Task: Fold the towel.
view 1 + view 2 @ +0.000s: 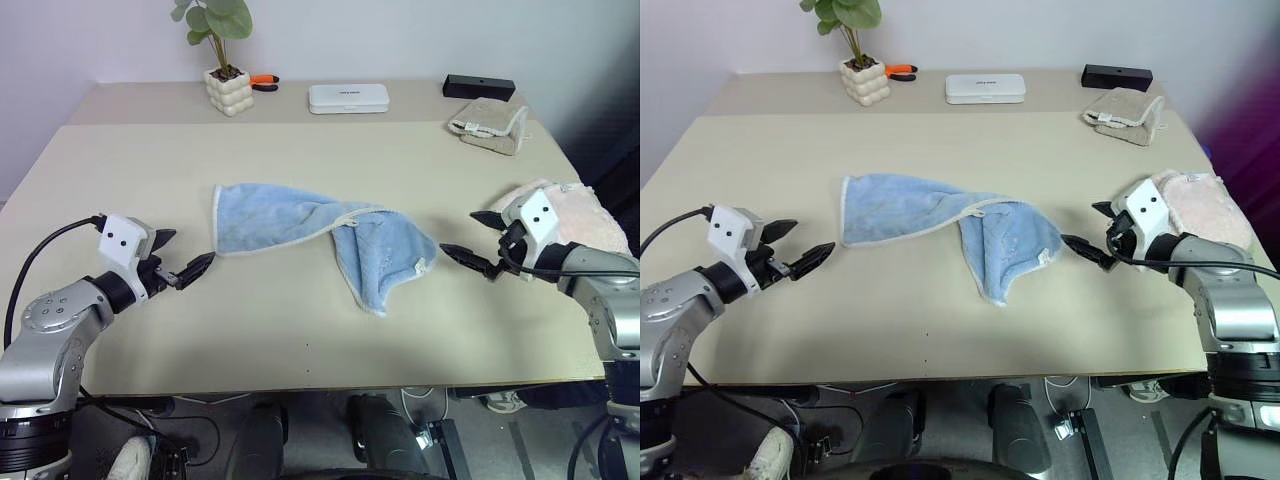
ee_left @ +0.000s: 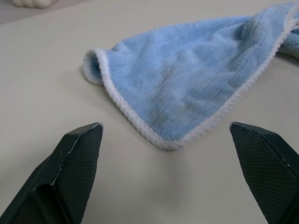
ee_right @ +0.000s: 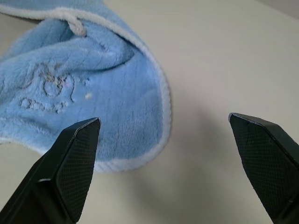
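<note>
Light blue towel [image 1: 320,235] lies rumpled mid-table, untouched. Left gripper [image 1: 187,261] and right gripper [image 1: 470,246] flank it, jaws spread wide. Approach stage: next, each needs a corner pinched.

Towel [image 1: 300,235]: light blue terry w/ whitish stitched edge, lying crumpled mid-frame on the table. Left part spreads flat-ish toward centre-left; right part is folded over itself, hanging down to a point at lower centre. Small tag at its right corner. Faint embroidery shows on the right flap.
</note>
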Motion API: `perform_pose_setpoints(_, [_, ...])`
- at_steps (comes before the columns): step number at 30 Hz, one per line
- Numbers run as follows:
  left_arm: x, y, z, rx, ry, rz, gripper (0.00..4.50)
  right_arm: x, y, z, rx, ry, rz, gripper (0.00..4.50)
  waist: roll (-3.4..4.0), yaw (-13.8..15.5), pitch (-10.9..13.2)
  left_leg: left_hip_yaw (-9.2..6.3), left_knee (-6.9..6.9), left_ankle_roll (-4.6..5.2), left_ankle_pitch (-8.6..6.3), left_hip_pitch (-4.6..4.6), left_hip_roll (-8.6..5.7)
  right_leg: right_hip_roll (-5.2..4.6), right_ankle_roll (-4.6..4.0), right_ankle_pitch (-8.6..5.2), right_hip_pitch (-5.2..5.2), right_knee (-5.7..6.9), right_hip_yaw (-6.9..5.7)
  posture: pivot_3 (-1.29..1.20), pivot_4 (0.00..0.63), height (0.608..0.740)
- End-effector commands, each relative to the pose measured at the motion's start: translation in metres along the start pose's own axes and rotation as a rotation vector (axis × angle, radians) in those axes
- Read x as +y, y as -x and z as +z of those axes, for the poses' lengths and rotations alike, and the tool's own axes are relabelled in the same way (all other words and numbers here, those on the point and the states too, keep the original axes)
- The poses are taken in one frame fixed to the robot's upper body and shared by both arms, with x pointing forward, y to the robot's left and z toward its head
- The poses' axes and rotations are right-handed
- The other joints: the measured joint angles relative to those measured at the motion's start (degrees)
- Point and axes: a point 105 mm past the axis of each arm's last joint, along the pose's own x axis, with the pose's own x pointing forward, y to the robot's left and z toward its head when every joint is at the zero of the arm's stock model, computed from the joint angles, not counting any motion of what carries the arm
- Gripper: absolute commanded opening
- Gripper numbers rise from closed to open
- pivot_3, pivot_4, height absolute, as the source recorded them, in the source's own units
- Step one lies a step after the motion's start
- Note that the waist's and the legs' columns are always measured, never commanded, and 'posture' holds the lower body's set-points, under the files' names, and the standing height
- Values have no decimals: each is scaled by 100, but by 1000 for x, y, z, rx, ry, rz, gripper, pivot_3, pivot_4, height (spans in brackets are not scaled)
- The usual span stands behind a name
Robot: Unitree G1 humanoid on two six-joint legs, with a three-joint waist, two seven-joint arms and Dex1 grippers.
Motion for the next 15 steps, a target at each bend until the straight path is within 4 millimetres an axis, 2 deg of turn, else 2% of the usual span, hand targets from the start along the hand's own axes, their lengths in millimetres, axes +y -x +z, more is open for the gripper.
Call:
perform_pose_setpoints(1, [-9,-2,10,-33,-24,-23,4448,5,-2,12,-43,33,9,4500,0,0,0,0,0,0,0,0,0,0,0,0,0,0,0,0,150,737])
perform_pose_setpoints(7, [-13,-4,11,-37,-23,-43,4448,11,-7,15,-54,34,23,4500,0,1,0,0,0,0,0,0,0,0,0,0,0,0,0,0,150,737])
perform_pose_setpoints(15, [-63,-27,10,-7,-167,-271,4448,32,-24,17,-92,-30,76,4500,0,10,0,0,0,0,0,-1,0,0,0,0,0,0,0,0,150,737])
